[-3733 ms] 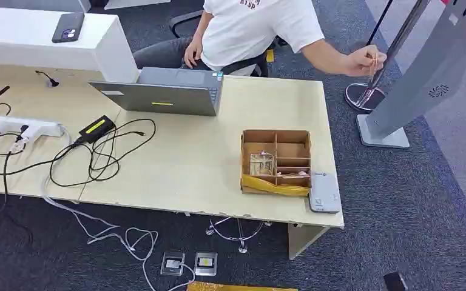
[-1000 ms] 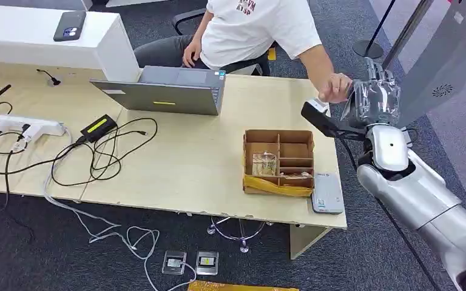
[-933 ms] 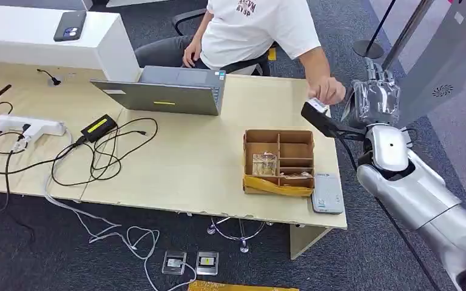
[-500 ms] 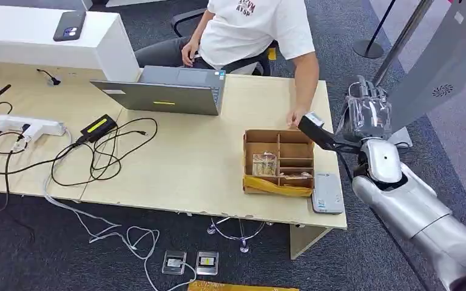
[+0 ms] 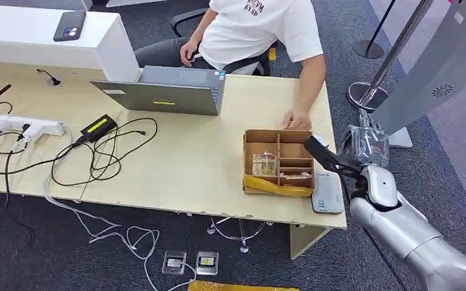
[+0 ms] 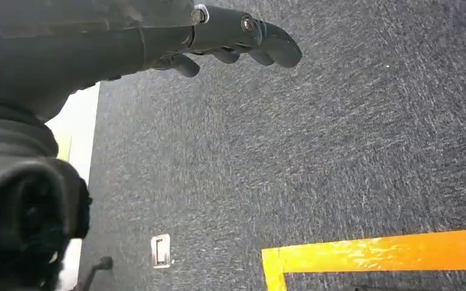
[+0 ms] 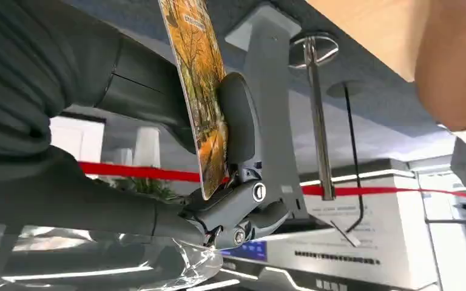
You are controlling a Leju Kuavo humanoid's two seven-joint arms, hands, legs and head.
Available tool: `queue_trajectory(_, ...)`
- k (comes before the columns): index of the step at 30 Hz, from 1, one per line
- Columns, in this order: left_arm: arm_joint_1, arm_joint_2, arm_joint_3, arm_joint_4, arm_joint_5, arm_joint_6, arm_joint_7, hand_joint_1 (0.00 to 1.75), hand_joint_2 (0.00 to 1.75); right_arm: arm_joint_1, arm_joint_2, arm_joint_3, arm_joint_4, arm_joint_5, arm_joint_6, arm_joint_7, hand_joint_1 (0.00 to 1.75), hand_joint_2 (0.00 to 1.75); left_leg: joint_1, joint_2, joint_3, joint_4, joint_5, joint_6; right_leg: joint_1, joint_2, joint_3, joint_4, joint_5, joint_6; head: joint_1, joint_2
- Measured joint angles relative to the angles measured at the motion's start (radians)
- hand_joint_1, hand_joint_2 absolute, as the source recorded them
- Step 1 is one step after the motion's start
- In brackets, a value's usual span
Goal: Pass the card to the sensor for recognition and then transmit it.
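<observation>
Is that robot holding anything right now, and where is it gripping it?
Yes. Its right hand pinches a card with an autumn-tree picture, thumb pressed on one face near an edge. Its left hand holds nothing.

An orange-yellow autumn-tree print is seen on the card [image 7: 203, 91] held in the grey right hand [image 7: 176, 151]. Beside that hand, a brown box [image 5: 277, 159], a grey-white sensor [image 5: 327, 192] and a pale wooden table [image 5: 188, 157] are shown.

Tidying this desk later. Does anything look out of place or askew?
The grey card reader lies close to the table's right edge, beside the cardboard box. Yellow tape on the box front looks crumpled.
</observation>
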Motion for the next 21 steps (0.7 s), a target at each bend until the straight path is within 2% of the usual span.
queue_trajectory(21,0.000,0.000,-0.001,-0.008,0.011,0.001,-0.002,0.00,0.00,0.144,-0.002,-0.074,0.038,-0.058,-0.040,-0.034,1.75,1.75,0.000,0.000,0.000,0.000,0.000,0.000,0.000,0.000,0.000,0.000,0.000,0.000,0.000,0.000)
